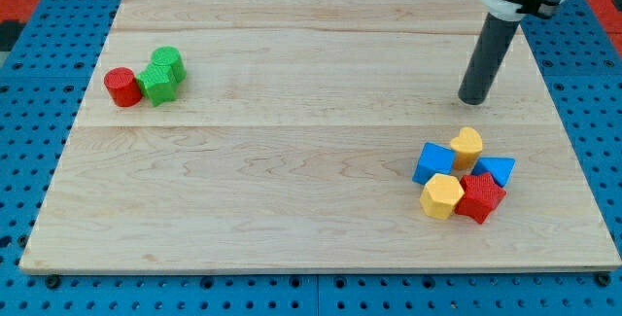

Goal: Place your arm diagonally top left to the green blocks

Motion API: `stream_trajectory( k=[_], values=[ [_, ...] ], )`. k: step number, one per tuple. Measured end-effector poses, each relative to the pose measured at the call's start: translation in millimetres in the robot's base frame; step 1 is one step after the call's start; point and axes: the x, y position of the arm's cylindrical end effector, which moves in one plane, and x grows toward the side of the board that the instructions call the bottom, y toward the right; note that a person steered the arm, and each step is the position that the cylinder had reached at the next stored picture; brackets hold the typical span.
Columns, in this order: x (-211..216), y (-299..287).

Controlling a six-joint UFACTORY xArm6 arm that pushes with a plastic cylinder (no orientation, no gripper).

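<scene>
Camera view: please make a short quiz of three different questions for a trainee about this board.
1. True or false: my tip touches the green blocks.
2. Which block lies beside the green blocks, on the view's left? A red cylinder B blue triangle C yellow hexagon
3. Fill in: the cluster under my tip has two yellow, two blue and one ___ block.

Key: 1 false, the tip is far to the view's right. 2 A, the red cylinder. 3 red.

red cylinder point(121, 87); wooden board point(292, 180) (pale)
</scene>
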Motion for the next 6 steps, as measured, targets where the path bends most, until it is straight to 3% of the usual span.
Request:
stream_trajectory(
  k=[1, 3, 6],
  values=[
    [-15, -58],
    [-49, -98],
    [-103, -212]
  ],
)
